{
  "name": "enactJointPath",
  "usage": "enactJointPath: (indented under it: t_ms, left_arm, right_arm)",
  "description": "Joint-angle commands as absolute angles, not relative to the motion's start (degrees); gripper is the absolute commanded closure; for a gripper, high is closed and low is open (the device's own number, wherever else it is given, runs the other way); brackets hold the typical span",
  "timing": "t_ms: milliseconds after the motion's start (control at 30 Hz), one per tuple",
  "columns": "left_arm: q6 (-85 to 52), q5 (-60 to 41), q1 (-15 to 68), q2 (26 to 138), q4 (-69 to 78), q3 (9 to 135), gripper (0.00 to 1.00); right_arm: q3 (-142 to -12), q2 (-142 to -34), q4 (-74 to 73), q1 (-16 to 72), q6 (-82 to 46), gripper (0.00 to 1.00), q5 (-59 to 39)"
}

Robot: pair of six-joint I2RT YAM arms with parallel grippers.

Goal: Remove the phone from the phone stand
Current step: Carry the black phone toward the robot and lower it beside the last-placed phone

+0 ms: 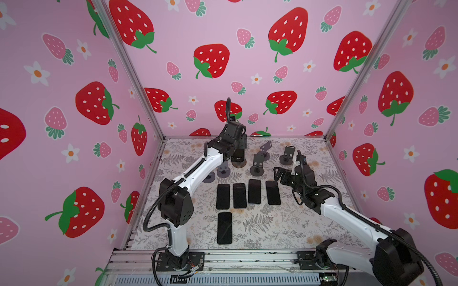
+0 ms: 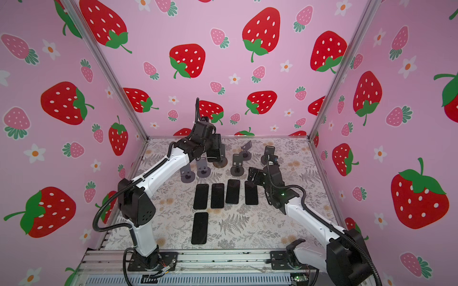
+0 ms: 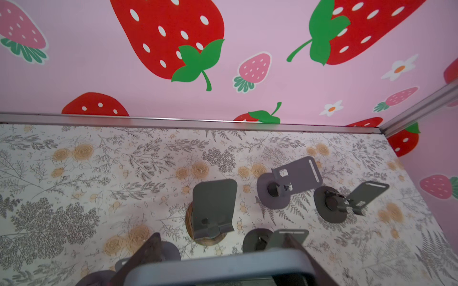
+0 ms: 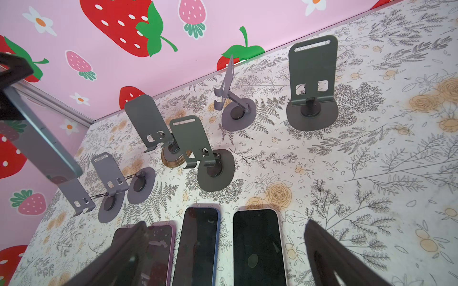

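Phone off its stand, not yet put down
Left tool [image 3: 220,260] pinches the phone [image 4: 44,146] in the air above its bare stand [image 3: 213,206], far centre; right tool [image 4: 224,250] hangs spread over flat phones [image 1: 240,195]; only laying it on the worktop [image 1: 285,222] seems left

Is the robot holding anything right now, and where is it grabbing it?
Yes. The left gripper pinches a phone by its two long side edges near the upper end. The right gripper holds nothing.

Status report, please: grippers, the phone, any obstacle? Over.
Left gripper shut on phone, held off the wood-based stand. Right gripper open, above flat phones. Other empty stands close beside.
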State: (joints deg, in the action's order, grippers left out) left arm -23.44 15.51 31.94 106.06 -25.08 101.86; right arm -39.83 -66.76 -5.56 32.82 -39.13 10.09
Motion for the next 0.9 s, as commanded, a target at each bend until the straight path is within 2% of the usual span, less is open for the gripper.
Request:
enactJointPath:
  t_ms: [0, 233, 500, 633, 867]
  left_arm:
    - [-25.98, 13.09, 32.99, 100.58, -22.75, 97.33, 0.31]
    - [-26.42, 3.52, 35.25, 90.82, -28.46, 87.85, 0.31]
    - [-27.71, 2.42, 40.36, 81.8, -33.61, 76.91, 0.31]
    - [-29.52, 2.32, 43.6, 80.98, -33.0, 70.11, 0.31]
    - [-35.33, -0.21, 49.98, 86.11, -32.27, 64.19, 0.31]
  right_arm:
    - [-39.97, -67.24, -6.55, 32.52, -39.55, 0.0, 10.75]
    - [-41.05, -67.45, -6.18, 32.56, -39.46, 0.0, 10.97]
    - [-40.84, -66.23, -5.84, 32.43, -38.64, 0.0, 12.74]
    - [-41.54, -67.14, -6.3, 32.31, -38.39, 0.0, 13.09]
    - [-43.35, -69.49, -8.04, 32.27, -39.62, 0.0, 9.94]
